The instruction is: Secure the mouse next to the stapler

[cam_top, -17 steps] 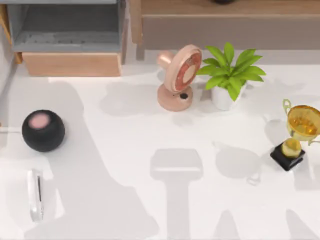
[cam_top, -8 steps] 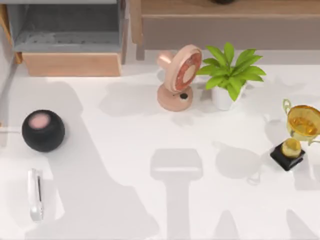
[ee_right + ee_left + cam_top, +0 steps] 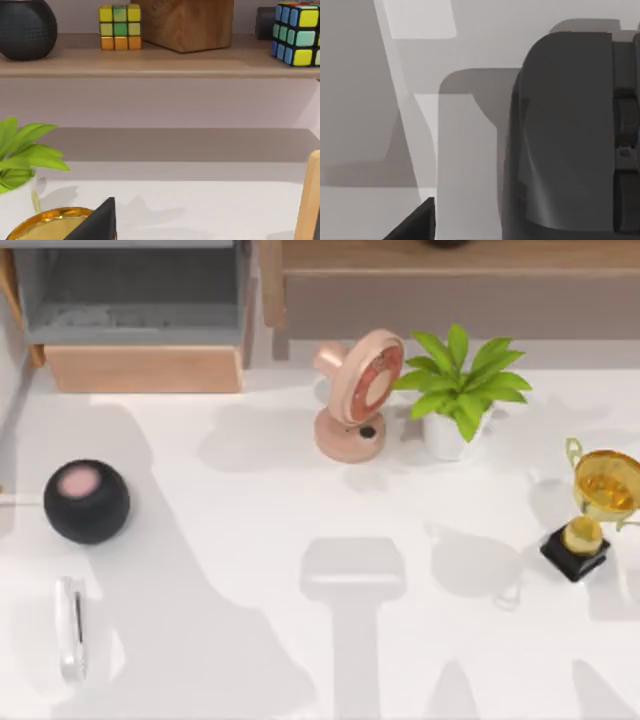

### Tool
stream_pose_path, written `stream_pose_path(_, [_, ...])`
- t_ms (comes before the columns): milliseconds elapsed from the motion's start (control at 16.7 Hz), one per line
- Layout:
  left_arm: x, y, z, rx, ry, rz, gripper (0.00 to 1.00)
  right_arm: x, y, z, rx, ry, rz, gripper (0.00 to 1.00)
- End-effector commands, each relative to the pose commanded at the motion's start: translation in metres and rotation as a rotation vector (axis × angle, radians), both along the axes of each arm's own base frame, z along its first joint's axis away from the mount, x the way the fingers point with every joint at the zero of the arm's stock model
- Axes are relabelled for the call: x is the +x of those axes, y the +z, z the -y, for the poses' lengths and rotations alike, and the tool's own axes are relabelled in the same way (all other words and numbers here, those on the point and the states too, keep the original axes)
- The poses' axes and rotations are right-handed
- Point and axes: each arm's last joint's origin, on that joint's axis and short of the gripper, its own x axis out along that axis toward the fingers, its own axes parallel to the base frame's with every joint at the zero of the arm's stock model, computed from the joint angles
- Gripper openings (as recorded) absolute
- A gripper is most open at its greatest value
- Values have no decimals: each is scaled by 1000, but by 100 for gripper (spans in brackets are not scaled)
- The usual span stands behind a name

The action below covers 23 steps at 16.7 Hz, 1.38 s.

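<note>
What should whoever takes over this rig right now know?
Left pincer: close to a dark rounded object, maybe the mouse.
Right pincer: above the trophy, facing the shelf; looks idle.
White stapler-like item: on the table's left front, apart from the black speaker.
Done: nothing lies beside that item yet.
Left: set the mouse next to it.

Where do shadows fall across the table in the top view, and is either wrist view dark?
Top view: broad soft grey shadows lie across the white table, a T-shaped one at the middle bottom, and smaller ones beside the fan, plant and trophy. Left wrist view: dim, grey shading. Right wrist view: evenly lit, with faint shadows on the table.
</note>
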Motion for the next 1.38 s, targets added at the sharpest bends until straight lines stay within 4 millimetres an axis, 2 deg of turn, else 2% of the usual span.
stream_pose_path(240, [3,-12,3,-1,0,-3,100,0,0,0,0,0,0,100])
stream_pose_path(480, [3,-12,3,-1,0,-4,100,0,0,0,0,0,0,100])
stream_pose_path(1260, [3,-12,3,-1,0,-4,2,0,0,0,0,0,0,100])
stream_pose_path(1380, [3,-12,3,-1,0,-4,0,0,0,0,0,0,0,100])
